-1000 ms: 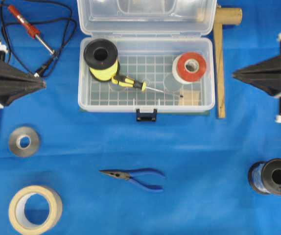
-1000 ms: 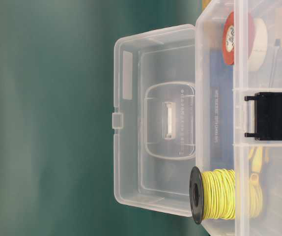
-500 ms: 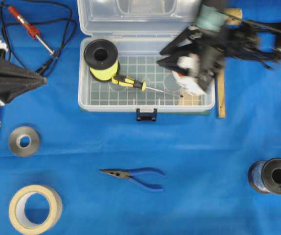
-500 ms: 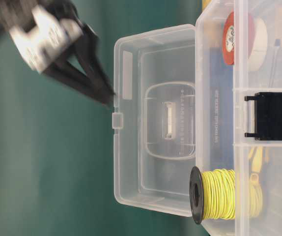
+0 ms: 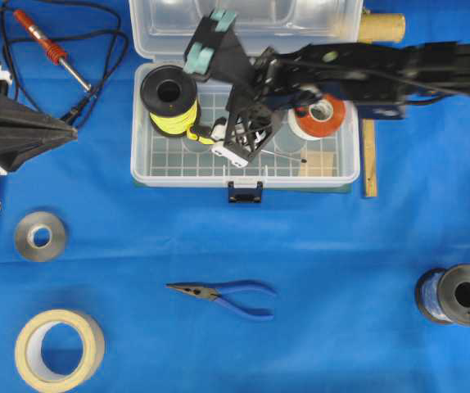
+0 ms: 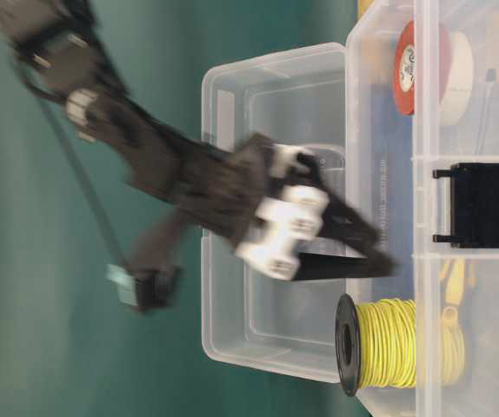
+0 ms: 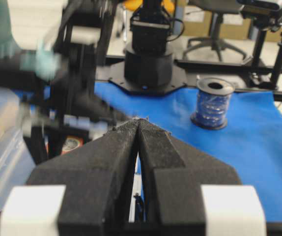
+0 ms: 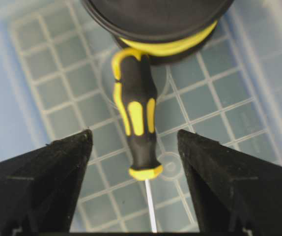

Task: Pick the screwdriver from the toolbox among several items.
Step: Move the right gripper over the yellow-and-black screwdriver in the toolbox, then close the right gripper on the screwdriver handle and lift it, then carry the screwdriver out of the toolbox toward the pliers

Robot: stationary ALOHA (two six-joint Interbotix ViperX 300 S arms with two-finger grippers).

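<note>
The screwdriver (image 8: 135,128), with a yellow-and-black handle and a thin silver shaft, lies on the grid floor of the clear toolbox (image 5: 243,181). Its handle end touches the yellow wire spool (image 5: 169,98). My right gripper (image 8: 133,135) is open and hangs over it, one finger on each side of the handle's collar end, neither touching. From overhead, the right gripper (image 5: 239,141) hides the middle of the screwdriver (image 5: 202,135). A red tape roll (image 5: 325,110) and a tan block (image 5: 321,164) sit at the box's right end. My left gripper (image 5: 67,135) rests shut at the left edge.
The toolbox lid (image 6: 267,208) stands open behind the right arm. On the blue cloth lie a red soldering iron (image 5: 47,45), blue-handled pliers (image 5: 227,293), a grey roll (image 5: 40,236), a masking tape roll (image 5: 59,348), a blue wire spool (image 5: 456,296) and a wooden piece (image 5: 370,164).
My right arm swung in from the right edge, across the toolbox and down over the screwdriver, and its jaws went from shut to open. The left arm has not moved.
</note>
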